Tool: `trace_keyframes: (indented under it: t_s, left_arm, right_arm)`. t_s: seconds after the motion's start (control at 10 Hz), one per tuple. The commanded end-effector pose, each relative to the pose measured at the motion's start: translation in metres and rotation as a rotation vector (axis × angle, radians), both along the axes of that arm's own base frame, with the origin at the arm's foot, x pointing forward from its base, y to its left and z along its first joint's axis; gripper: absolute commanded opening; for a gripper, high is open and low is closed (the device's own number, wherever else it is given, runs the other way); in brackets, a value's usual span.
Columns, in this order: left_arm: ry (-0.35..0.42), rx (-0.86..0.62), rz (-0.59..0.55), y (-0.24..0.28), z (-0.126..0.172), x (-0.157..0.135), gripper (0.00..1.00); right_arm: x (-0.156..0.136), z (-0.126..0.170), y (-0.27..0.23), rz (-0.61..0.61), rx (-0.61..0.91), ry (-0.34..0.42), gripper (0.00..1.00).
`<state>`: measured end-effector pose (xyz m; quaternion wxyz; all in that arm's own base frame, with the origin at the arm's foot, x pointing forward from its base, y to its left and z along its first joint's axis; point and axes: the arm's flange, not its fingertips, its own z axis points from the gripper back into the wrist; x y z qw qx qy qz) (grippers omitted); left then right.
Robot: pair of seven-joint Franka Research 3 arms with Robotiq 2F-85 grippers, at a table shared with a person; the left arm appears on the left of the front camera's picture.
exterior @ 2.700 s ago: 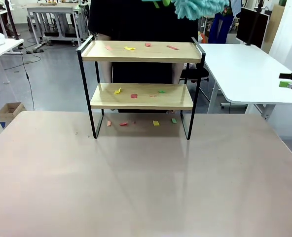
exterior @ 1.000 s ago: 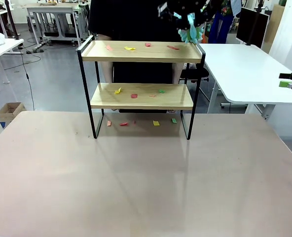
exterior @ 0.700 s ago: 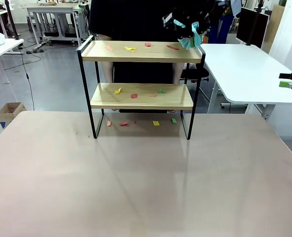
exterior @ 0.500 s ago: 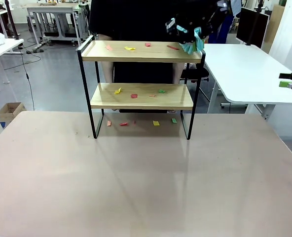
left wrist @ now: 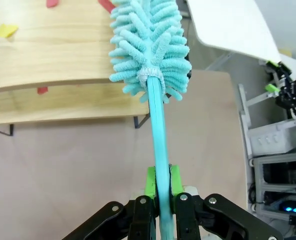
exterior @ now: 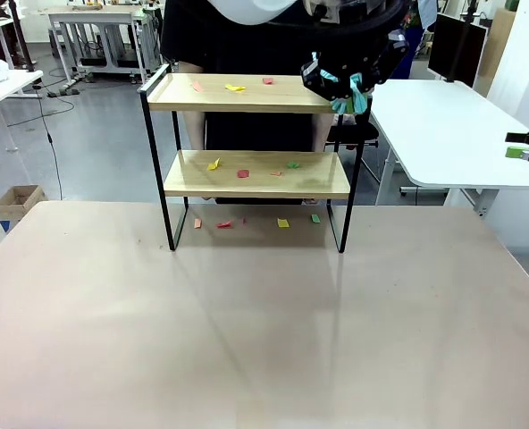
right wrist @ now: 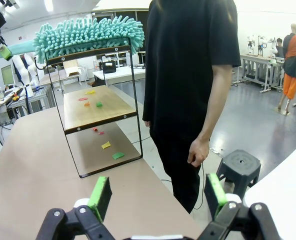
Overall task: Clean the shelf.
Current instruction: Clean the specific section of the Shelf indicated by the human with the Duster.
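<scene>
The two-tier wooden shelf in a black metal frame (exterior: 318, 179) is stood far back on the pale tabletop (exterior: 247, 340), with coloured paper scraps (exterior: 214, 164) strewn on it. At its top board's right end the left claw (left wrist: 159, 182) — dark and hard to make out from the front — is clenched on a fluffy teal duster (left wrist: 149, 45), largely hidden there. The right claw (right wrist: 158, 192) is held released.

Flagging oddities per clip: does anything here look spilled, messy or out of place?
Yes: small coloured scraps litter the shelf: its top board, lower board and the table beneath. Nothing looks tilted or broken. The left gripper holds a teal duster at the top board's right end.
</scene>
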<state>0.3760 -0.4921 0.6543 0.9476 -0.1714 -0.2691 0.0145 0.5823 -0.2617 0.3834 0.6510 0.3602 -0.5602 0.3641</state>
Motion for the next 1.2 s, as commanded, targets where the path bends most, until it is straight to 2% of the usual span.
trace_keyframes:
  t_s: [0.0, 0.2, 0.4, 0.7, 1.1]
  left_arm:
    - [-0.022, 0.004, -0.004, -0.001, 0.002, -0.002, 0.13]
    - [-0.022, 0.004, -0.004, -0.001, 0.002, -0.002, 0.13]
    - [0.013, 0.013, -0.008, 0.01, 0.009, 0.001, 0.13]
    - [0.043, 0.082, 0.022, 0.056, 0.025, 0.01, 0.13]
    - [0.059, 0.185, 0.097, 0.123, 0.017, 0.018, 0.13]
  right_arm:
    - [0.001, 0.003, 0.003, 0.003, -0.002, -0.007, 1.0]
    - [0.001, 0.003, 0.003, 0.003, -0.002, -0.007, 1.0]
    - [0.001, 0.003, 0.003, 0.003, -0.002, -0.007, 1.0]
    - [0.001, 0.003, 0.003, 0.003, -0.002, -0.007, 1.0]
    - [0.001, 0.003, 0.003, 0.003, -0.002, -0.007, 1.0]
